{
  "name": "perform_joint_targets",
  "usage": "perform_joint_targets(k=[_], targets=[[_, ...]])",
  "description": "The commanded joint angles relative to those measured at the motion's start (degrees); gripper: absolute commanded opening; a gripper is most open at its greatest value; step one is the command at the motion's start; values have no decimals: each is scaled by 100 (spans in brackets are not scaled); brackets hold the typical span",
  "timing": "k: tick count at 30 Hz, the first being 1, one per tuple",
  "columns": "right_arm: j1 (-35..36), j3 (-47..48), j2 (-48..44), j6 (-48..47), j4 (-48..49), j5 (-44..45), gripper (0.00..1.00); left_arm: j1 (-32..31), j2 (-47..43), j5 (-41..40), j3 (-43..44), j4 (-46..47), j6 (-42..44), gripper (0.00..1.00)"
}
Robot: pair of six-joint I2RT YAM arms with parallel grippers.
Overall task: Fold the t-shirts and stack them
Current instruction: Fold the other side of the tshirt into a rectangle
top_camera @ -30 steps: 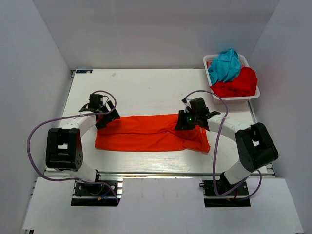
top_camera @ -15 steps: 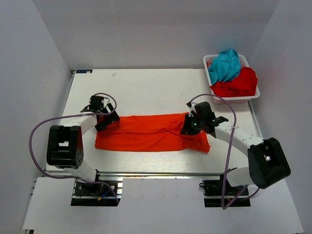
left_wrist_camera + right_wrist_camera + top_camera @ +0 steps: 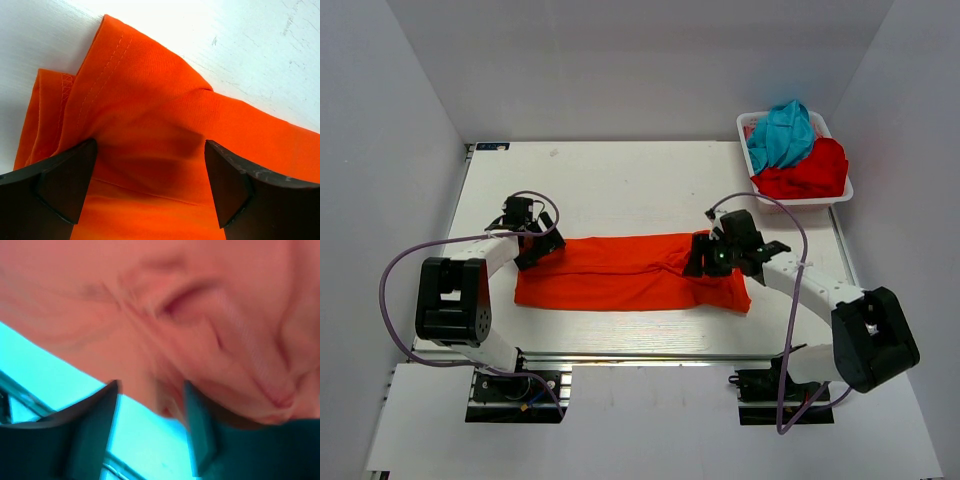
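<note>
White tabletop boxed in by pale walls fills our overhead view, with the two arm bases bolted at its near edge. Just beyond them we see the orange-red t-shirt lying flat as a long band with a crease along it, running left to right across the near half of the table. At its left end the left gripper sits low over the cloth, jaws spread wide. In its wrist view the dark fingers straddle a hemmed corner without pinching it. At the right end the right gripper hangs over a rumpled patch of the same shirt. Its wrist view is blurred, yet we make out its fingers apart, with bare table showing in the gap. Farther back, at the far right corner, a white basket holds the teal-blue t-shirt heaped on the deeper red t-shirt, both crumpled.
</note>
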Motion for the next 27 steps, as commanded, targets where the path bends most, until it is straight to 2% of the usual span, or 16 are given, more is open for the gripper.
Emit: perform_joint_targets(k=[1,5,12,14,17,18,20,27], targets=[[-4,585,150,-187,392,398,66,-3,-45,-197,-208,-337,-9,99],[-4,857,668,-100,585,144,80,-3,-45,-197,-208,-337,43,99],[-4,1200,1407,120,893,-288,82,-3,-45,-197,-155,-337,43,99],[13,1288,1487,138,928,-323,78,-3,-45,-250,-155,-390,43,99],[5,1350,1601,199,990,-384,53,-3,-45,-250,-155,-390,43,99],[13,1367,1619,243,999,-376,19,-3,-45,-250,-103,-390,43,99],[22,1376,1637,261,894,-209,0,-3,7,-250,-103,-442,43,99],[5,1087,1119,305,401,196,0,50,69,-302,-50,-442,43,99]])
